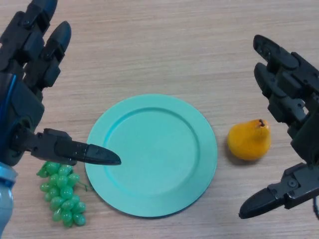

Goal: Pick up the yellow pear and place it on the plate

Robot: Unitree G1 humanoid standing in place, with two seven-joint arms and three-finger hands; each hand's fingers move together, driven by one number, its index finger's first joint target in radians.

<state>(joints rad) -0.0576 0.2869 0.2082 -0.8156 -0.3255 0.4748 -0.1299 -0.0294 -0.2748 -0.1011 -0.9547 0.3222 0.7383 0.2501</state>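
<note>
I see the round teal-green plastic plate [152, 155] lying flat at the centre of the light wood-grain table [164, 45]. The yellow-orange pear [249, 141] lies on the table at the plate's 3 o'clock, just beside the rim, not touching it. My right robot hand [291, 124] hangs spread wide high up to the right of the pear, thumb and fingers apart, gripping nothing. My left robot hand [27, 99] is likewise spread and empty at 9 o'clock, its thumb tip over the plate's edge. A bunch of green grapes [62, 193] lies at the plate's 8 o'clock.
</note>
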